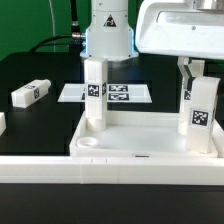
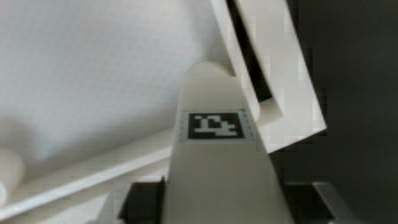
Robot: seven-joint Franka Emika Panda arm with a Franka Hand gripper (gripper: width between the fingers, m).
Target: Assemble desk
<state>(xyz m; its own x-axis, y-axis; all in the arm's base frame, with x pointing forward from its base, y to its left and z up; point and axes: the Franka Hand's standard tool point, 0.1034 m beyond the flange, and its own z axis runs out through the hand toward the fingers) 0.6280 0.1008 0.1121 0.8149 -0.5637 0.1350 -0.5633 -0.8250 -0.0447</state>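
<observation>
While one standing leg is already upright in the tabletop's far corner on the exterior view's left, the claw is clenched on a held leg upright at the near right corner; whether it is fully seated I cannot tell; a loose leg lies on the black table, so at least the near-left corner remains; the near-left socket is empty.

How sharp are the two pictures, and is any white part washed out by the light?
Exterior view: fairly sharp, the marker board reads clearly, but the white tabletop is bright with little surface detail. Wrist view: soft all over; the tag on the leg has fuzzy edges.
</observation>
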